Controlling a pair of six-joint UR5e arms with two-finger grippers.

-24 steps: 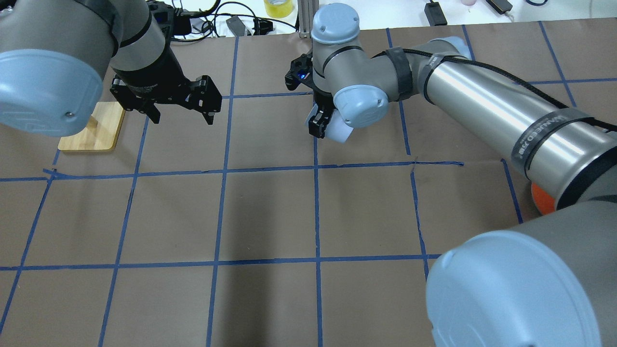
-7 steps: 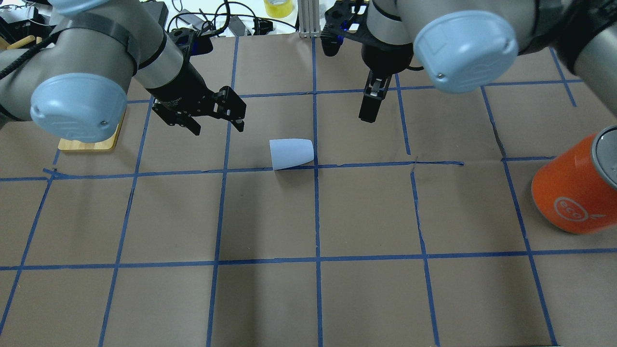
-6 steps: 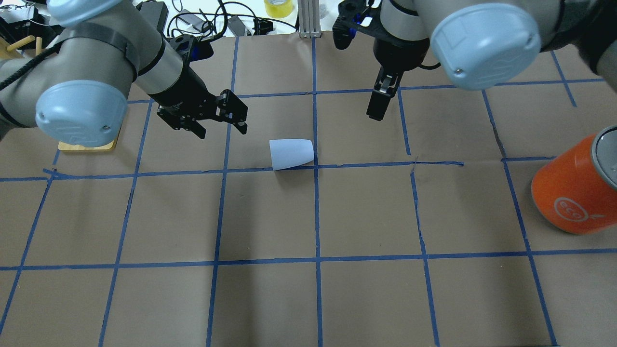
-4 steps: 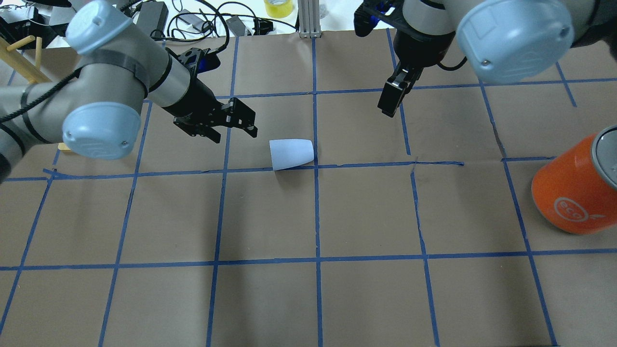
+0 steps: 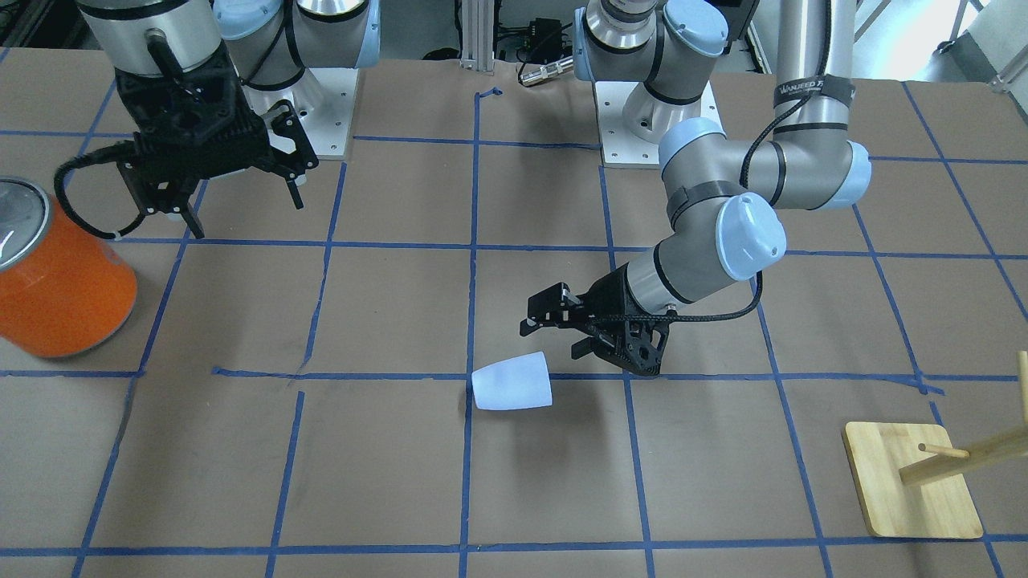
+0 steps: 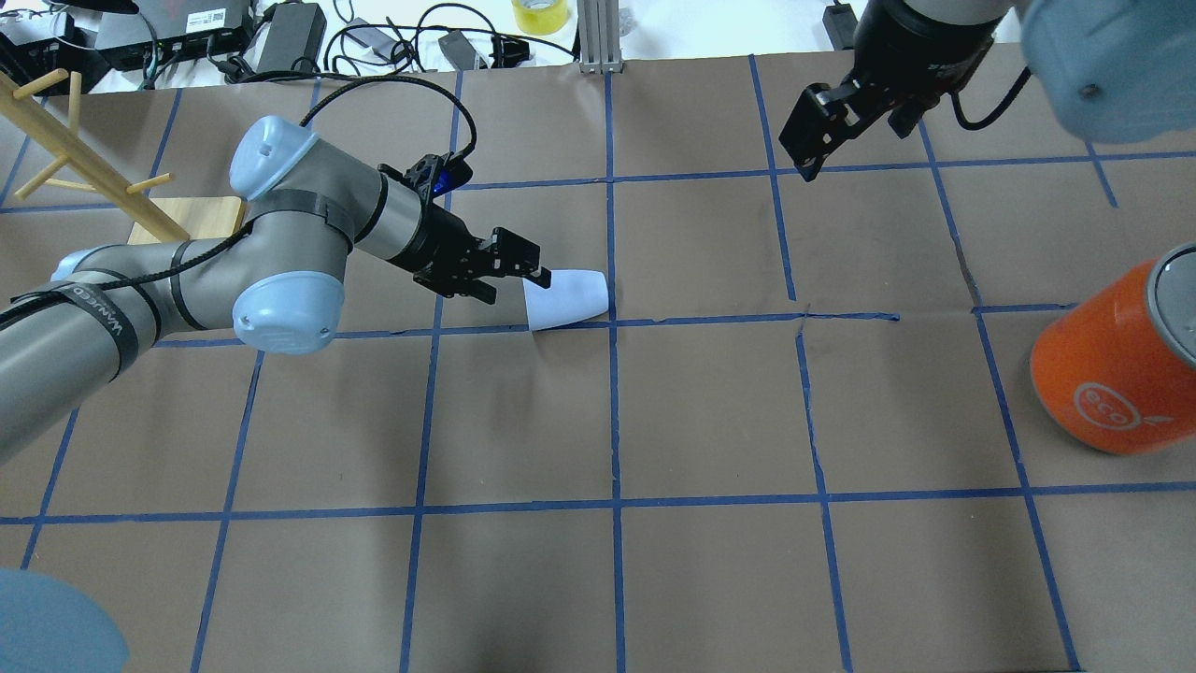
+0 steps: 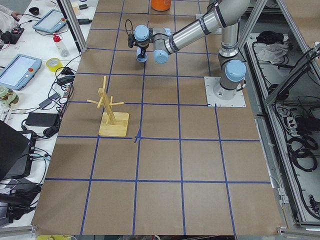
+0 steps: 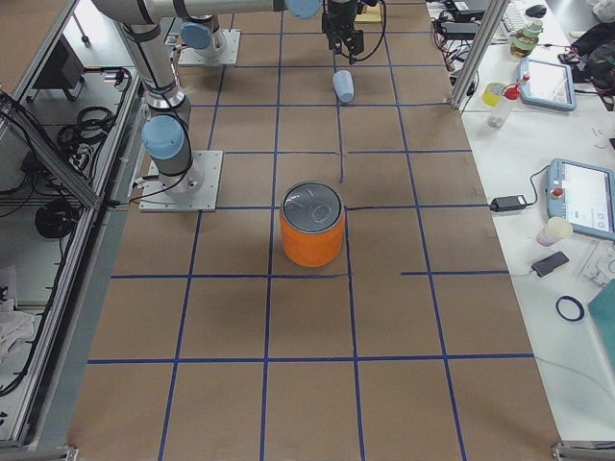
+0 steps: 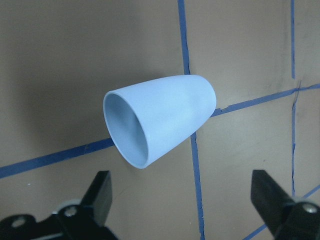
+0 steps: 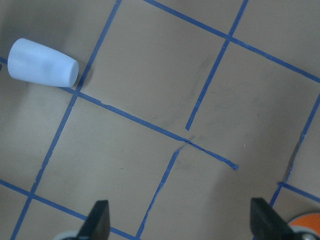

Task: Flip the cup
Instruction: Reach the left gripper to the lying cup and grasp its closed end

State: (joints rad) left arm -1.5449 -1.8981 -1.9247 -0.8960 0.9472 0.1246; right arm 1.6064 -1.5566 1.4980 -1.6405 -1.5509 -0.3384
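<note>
We saw the cup lying on its side on the brown table, by a blue tape crossing, mouth facing the left gripper. That gripper hung above the table, short of the rim, jaws spread wide and grasping nothing. The right gripper hung well apart, likewise spread and empty.

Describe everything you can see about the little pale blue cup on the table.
The cup is small, plain, pale blue and tapered, plastic by its look, handleless, with an empty bluish inside. It lies on its side on the brown paper table, narrow closed base at a crossing of blue tape lines, wide mouth facing the open left gripper, whose fingers sit short of the rim without touching it.
</note>
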